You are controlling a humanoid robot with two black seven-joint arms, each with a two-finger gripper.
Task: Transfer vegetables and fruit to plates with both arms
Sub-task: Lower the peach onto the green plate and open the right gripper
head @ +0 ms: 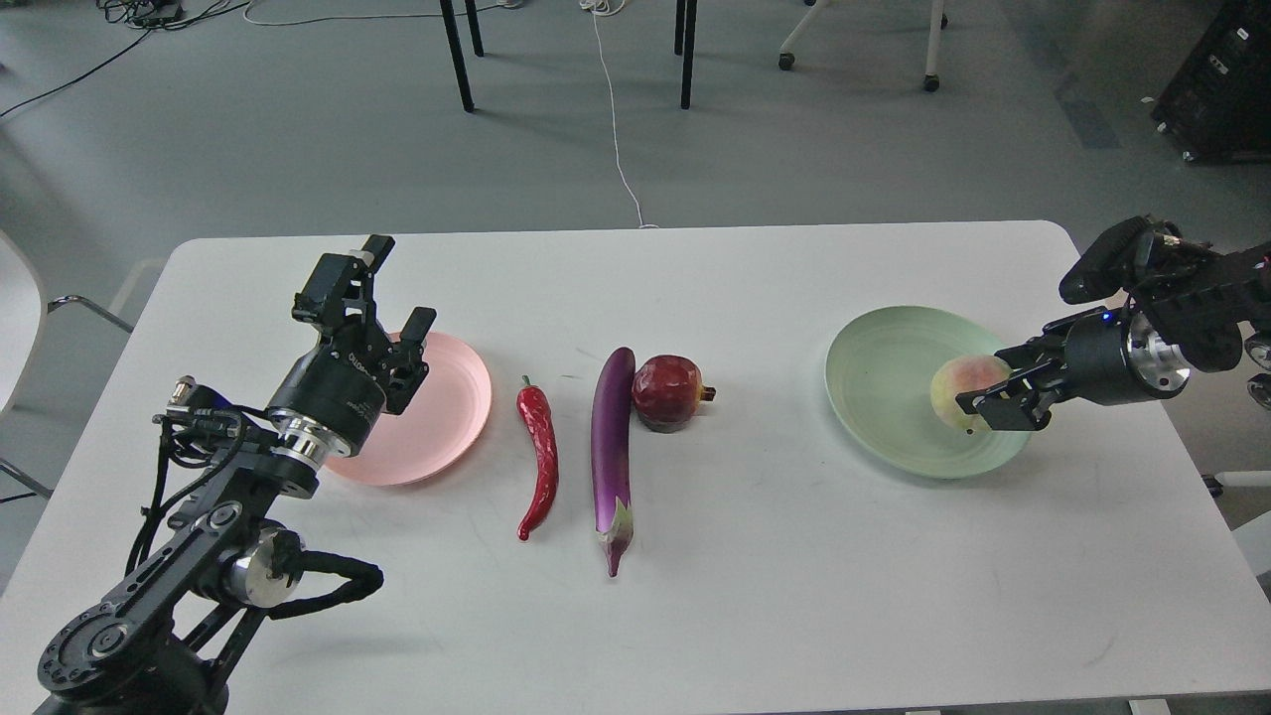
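Spanning most of the head view, the white tabletop [794, 596] carries all task items. Left arm [199, 516] enters from the lower left and rises toward the pink plate; right arm [1182, 318] enters from the right edge, roughly level with the green plate.

Pink plate [447, 417]: lies on the left part of the tabletop, partly hidden behind the left pincer. Nothing is visible on its exposed surface.

Green plate [884, 387]: lies on the right part of the tabletop, well apart from the pink plate.

Left pincer [389, 298]: raised above the far-left side of the pink plate, fingers spread, nothing between them.

Right pincer [993, 382]: reaches over the right rim of the green plate, fingers pinching the peach.

Eggplant [612, 447]: lies lengthwise between the plates, stem cap toward the near edge; its far end is just beside the pomegranate, possibly touching.

Chili pepper [538, 457]: lies just left of the eggplant, roughly parallel to it, stem toward the far edge, apart from the pink plate's rim.

Pomegranate [667, 392]: rests on the tabletop right of the eggplant's far end, crown tip pointing right.

Peach [965, 389]: held over the right portion of the green plate; contact with the plate surface cannot be determined.
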